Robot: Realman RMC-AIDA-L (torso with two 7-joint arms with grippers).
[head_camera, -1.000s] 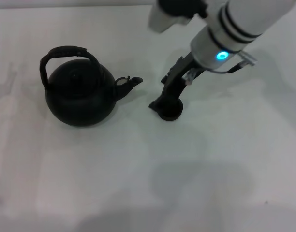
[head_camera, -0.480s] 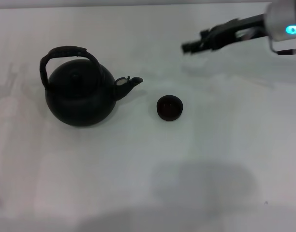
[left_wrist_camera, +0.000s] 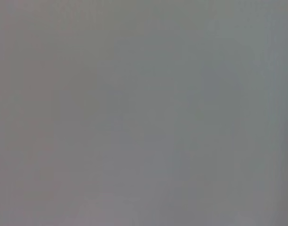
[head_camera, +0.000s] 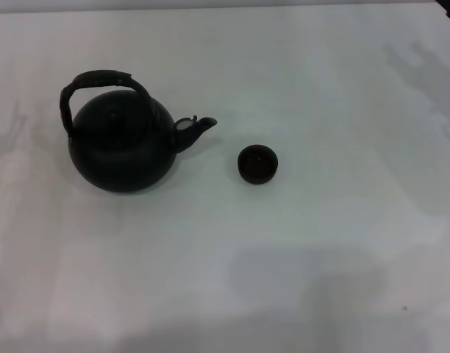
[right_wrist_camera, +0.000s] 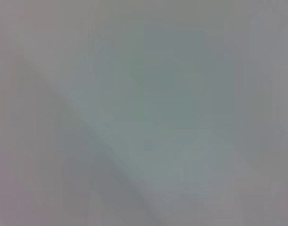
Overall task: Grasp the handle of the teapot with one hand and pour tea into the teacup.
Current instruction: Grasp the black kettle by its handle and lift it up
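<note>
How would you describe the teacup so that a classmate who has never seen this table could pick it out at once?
Start at the white table and find the big black teapot on its left half. Follow its spout to the right: the teacup stands apart from it, just beyond the tip. It is the small, round, dark, handleless one, far smaller than the pot.

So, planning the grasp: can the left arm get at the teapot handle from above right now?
Probably yes: the handle arches clear above the teapot, nothing over it, the teacup standing apart.
</note>
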